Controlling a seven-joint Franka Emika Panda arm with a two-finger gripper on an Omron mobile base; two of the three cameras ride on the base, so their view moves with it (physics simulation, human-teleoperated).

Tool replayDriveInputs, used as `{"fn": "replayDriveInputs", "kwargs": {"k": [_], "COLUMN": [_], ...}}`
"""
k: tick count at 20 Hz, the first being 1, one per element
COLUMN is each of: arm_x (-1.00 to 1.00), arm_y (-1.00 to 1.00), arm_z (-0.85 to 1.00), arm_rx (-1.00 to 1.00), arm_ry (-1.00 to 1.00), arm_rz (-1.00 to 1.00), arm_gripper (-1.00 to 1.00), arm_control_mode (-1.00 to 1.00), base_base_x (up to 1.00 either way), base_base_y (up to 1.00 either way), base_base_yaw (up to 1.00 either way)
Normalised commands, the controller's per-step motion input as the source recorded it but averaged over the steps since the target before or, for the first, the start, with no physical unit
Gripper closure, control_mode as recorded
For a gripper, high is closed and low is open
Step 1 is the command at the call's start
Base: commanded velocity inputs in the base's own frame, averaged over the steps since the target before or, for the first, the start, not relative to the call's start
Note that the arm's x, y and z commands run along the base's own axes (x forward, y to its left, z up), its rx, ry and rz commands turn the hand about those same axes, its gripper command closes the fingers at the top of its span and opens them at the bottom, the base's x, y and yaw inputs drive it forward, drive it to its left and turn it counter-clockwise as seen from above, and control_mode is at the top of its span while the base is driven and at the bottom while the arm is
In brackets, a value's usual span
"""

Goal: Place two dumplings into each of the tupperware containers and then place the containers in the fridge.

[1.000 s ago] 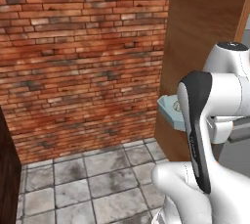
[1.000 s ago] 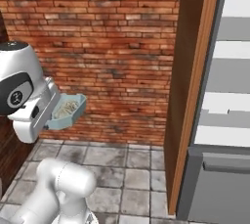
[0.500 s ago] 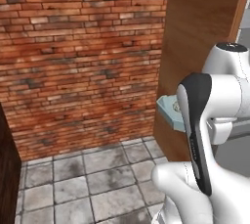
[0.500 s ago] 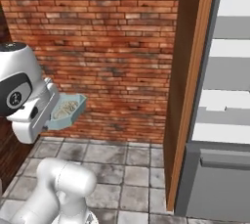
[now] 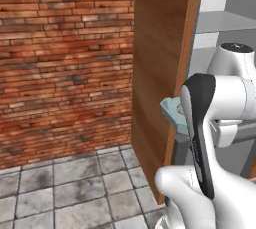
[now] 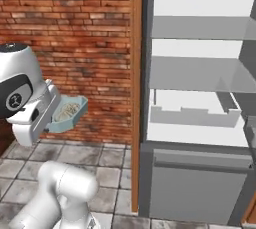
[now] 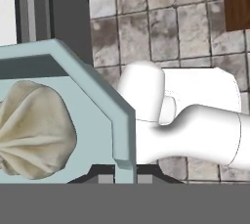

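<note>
red brick wall (image 6: 75, 48) and grey stone floor tiles (image 5: 60, 183) sit to the left of the fridge (image 6: 200, 98), which now takes up much more of both base views than it did a second ago. that whole-picture shift means the base has driven toward the fridge; only the held container has not moved relative to the arm.

the fridge stands open, with its brown wooden side edge (image 6: 136, 88) facing the brick wall and pale grey shelves (image 6: 200, 75) inside. a drawer (image 6: 192, 115) sits below the shelves, and under it a grey lower compartment front (image 6: 197, 183).

the teal tupperware container (image 6: 69, 115) is held up in the air, left of the fridge's wooden edge and well above the floor. in the left base view one corner of it (image 5: 175, 115) peeks out from behind the white arm, right against the wooden edge. dumplings (image 6: 67, 110) lie inside it; the hand view shows one pale pleated dumpling (image 7: 31, 130) close up against the tray wall.

the gripper (image 7: 124, 171) is clamped shut on the container's rim, as it was a second ago, its dark tips pinching the wall.

judged from this, the filling is done for this tray and the carry to the fridge is under way; the tray is not yet on a shelf. the second container's place cannot be told.
</note>
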Motion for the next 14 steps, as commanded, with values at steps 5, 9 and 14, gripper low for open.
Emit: {"fn": "replayDriveInputs", "kwargs": {"k": [5, 9, 14], "arm_x": [0.00, 0.00, 0.00], "arm_y": [0.00, 0.00, 0.00], "arm_z": [0.00, 0.00, 0.00], "arm_rx": [0.00, 0.00, 0.00], "arm_ry": [0.00, 0.00, 0.00], "arm_rz": [0.00, 0.00, 0.00], "arm_gripper": [1.00, 1.00, 1.00], "arm_control_mode": [1.00, 1.00, 1.00], "base_base_x": [0.00, 0.00, 0.25], "base_base_y": [-0.89, -0.86, -0.59], "base_base_yaw": [0.03, 0.04, 0.04]}}
